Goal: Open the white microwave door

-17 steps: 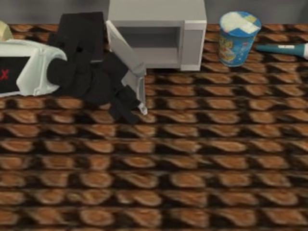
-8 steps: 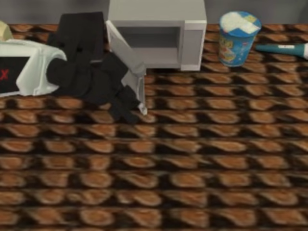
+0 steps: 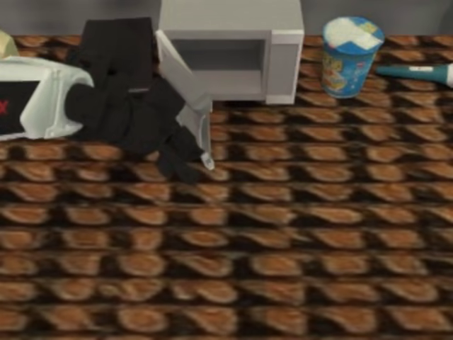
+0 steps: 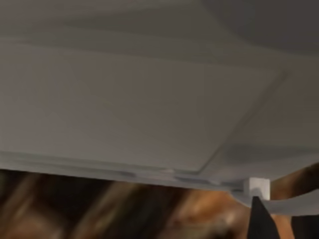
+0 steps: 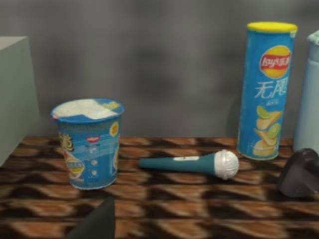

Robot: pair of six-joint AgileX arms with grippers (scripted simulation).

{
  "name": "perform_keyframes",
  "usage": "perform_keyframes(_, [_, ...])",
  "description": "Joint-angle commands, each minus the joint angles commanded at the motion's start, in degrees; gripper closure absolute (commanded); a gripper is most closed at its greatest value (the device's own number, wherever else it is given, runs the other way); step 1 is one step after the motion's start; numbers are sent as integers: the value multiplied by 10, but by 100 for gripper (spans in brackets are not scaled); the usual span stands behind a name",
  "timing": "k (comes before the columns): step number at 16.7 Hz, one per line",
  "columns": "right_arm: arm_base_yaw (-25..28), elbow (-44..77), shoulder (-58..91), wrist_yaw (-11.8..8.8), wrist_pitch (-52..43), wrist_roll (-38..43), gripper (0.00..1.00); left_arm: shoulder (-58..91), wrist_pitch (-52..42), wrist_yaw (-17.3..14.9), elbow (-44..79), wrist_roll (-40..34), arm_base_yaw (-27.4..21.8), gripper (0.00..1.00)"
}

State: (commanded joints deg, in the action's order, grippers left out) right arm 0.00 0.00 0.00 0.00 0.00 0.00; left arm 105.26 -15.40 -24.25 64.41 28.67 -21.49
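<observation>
The white microwave (image 3: pixel 230 18) stands at the back middle of the table with its cavity showing. The white microwave door (image 3: pixel 180 81) is swung out toward the front left, hinged at the microwave's left side. My left gripper (image 3: pixel 187 161) sits at the door's free end and is shut on the slim handle (image 3: pixel 207 161). The left wrist view is filled by the door panel (image 4: pixel 124 109), with the handle's post (image 4: pixel 259 185) right above one dark fingertip (image 4: pixel 261 221). The right gripper (image 5: pixel 99 221) does not appear in the top view; it hangs low at the right, looking toward the back wall.
A blue cup of noodles (image 3: pixel 350 57) stands right of the microwave, with a teal microphone (image 3: pixel 414 71) beyond it. A blue chips can (image 5: pixel 266 89) and a dark rounded object (image 5: pixel 299 172) are farther right. A white box (image 3: pixel 35 99) lies at the left edge beside the left arm.
My left arm has shifted a little to the left, and the door's free end has swung slightly farther left with it.
</observation>
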Motion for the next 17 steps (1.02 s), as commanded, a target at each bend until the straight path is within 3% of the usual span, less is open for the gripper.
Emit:
perform_keyframes(5, [0, 0, 0, 0, 0, 0, 0, -1, -12, -15, 3, 28, 13, 100])
perform_keyframes(17, [0, 0, 0, 0, 0, 0, 0, -1, -12, -15, 3, 28, 13, 100])
